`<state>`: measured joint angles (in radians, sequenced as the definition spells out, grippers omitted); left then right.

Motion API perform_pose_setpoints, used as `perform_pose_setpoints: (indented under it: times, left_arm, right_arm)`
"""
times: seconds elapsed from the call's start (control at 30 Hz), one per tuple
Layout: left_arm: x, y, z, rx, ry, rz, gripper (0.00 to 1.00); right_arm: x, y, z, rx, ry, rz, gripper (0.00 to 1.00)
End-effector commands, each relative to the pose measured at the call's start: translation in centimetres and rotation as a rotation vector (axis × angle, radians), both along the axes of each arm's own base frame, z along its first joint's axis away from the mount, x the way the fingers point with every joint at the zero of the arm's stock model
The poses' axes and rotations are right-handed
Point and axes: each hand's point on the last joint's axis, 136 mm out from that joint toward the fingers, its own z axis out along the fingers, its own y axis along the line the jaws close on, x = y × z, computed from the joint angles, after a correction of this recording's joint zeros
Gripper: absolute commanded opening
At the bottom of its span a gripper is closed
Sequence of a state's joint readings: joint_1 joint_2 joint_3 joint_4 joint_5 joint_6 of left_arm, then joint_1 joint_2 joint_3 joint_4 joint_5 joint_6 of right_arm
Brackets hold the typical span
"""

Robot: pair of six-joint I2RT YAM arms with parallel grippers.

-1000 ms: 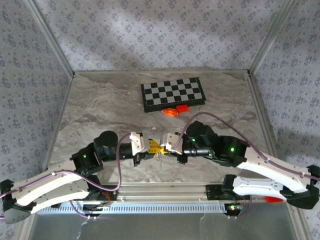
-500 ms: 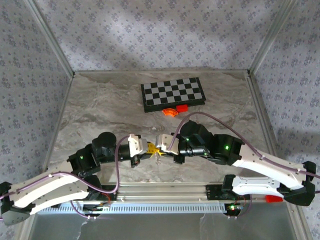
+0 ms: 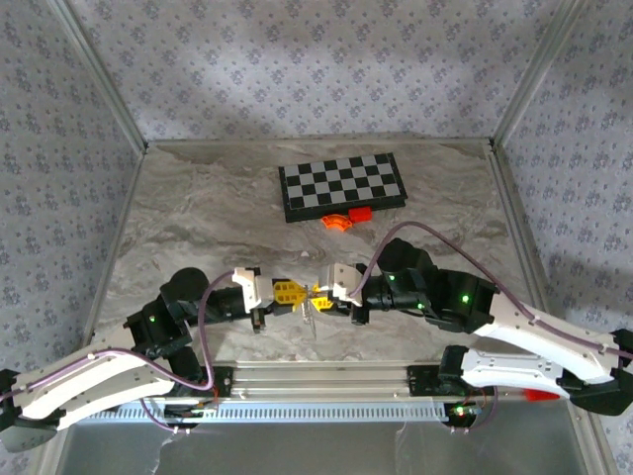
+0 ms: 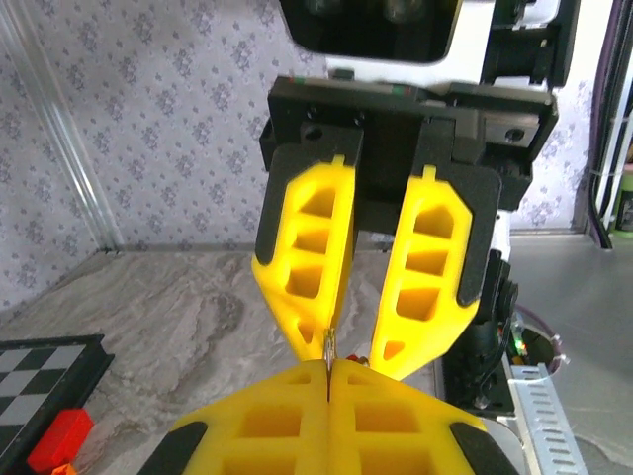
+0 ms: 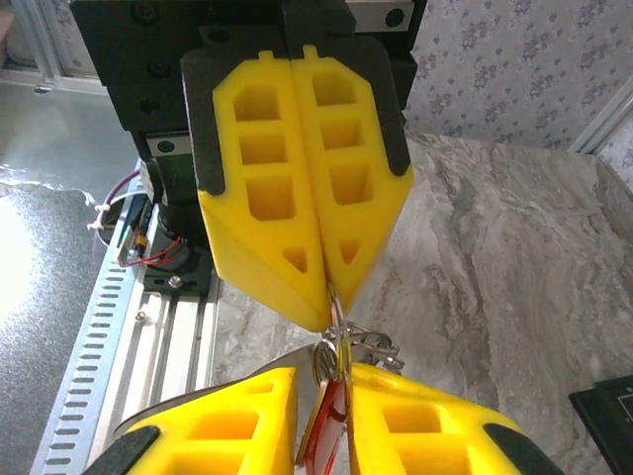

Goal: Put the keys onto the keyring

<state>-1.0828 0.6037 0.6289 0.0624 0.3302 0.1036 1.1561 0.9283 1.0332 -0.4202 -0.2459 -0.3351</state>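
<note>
From the top external view, my left tool [image 3: 288, 293] and right tool [image 3: 320, 294] meet tip to tip low in mid-frame above the desk [image 3: 198, 218]. The keyring [image 3: 311, 315] dangles just beneath them.

On the left wrist view, the left tool [image 4: 328, 368] at the bottom edge is pressed together on a sliver of metal. The right tool [image 4: 352, 348] faces it from above, fingers parted.

On the right wrist view, the left tool pinches the keyring [image 5: 333, 341] at centre. The red-headed key [image 5: 322, 440] hangs directly below, long axis running down-frame, between the right tool's parted fingers. I cannot tell whether they touch it. The right tool is nearer the key, I judge.
</note>
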Motion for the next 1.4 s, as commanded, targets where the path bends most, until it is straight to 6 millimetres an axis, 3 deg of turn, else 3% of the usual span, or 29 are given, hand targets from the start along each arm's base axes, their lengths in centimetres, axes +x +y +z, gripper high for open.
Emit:
perform_pose_setpoints:
  times: [0.0,0.13,0.43,0.63,0.83,1.07,1.17,1.37]
  left_arm:
    - [-0.9,0.4,3.1,-0.112,-0.035,-0.040,0.00]
    - [-1.0,0.5,3.2,-0.121,-0.040,-0.041,0.00]
    - [-1.4,0.8,3.8,-0.136,-0.050,-0.055,0.00]
    - [-1.4,0.9,3.8,-0.145,-0.049,-0.048,0.00]
    - [-1.1,0.7,3.3,-0.135,-0.045,-0.037,0.00]
    - [-1.0,0.7,3.0,-0.126,-0.041,-0.032,0.00]
    - [-1.0,0.6,2.8,-0.122,-0.038,-0.035,0.00]
    - [-1.2,0.3,2.8,-0.121,-0.034,-0.057,0.00]
  right_arm:
    - [-0.5,0.0,0.6,0.042,0.024,0.024,0.22]
    - [-0.4,0.0,1.1,0.059,0.023,0.021,0.25]
    - [0.0,-0.3,0.3,0.042,0.034,0.000,0.08]
    - [0.4,-0.3,-0.8,0.012,0.042,-0.022,0.06]
    - [0.2,-0.3,-0.4,0.029,0.042,-0.015,0.14]
    - [0.2,-1.0,1.0,0.100,0.014,-0.034,0.37]
    - [0.3,-1.4,2.4,0.168,-0.010,-0.051,0.38]
    - [0.2,-0.7,3.2,0.223,-0.002,-0.031,0.39]
